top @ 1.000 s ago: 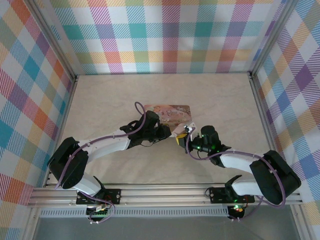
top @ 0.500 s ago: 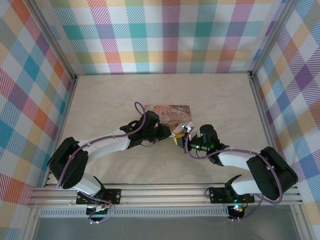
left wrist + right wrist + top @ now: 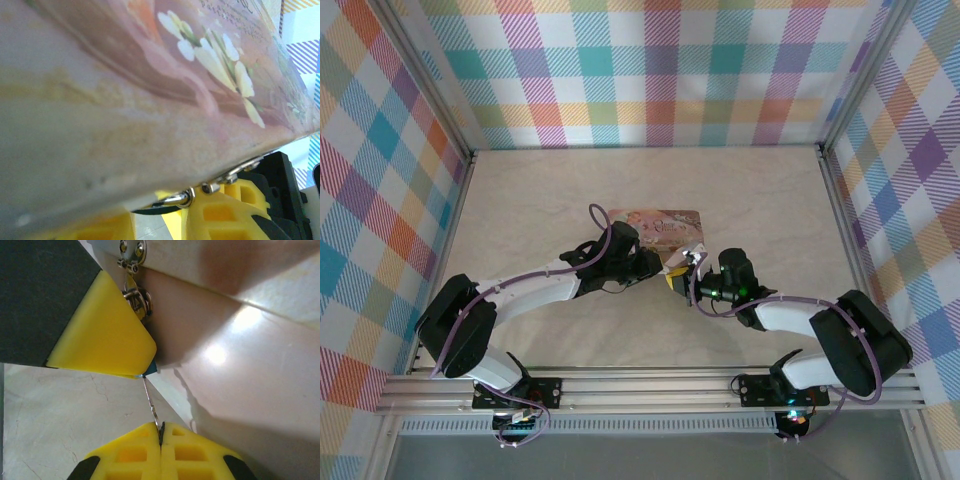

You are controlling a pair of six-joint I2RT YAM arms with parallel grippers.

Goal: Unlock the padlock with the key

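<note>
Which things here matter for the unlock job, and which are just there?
Job:
- padlock, blue corner peeking from the grip of the left gripper
- key, pinched in the shut right gripper

Just there:
- pink tin, whose hasp carries the padlock
- table
- plaid walls

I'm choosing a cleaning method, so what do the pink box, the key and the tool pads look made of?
The pink box looks like painted tin: glossy, with printed flowers and soft glare. The key looks like thin grey metal, faintly shiny. The pads look like matte yellow plastic, seemingly moulded with square pockets.
</note>
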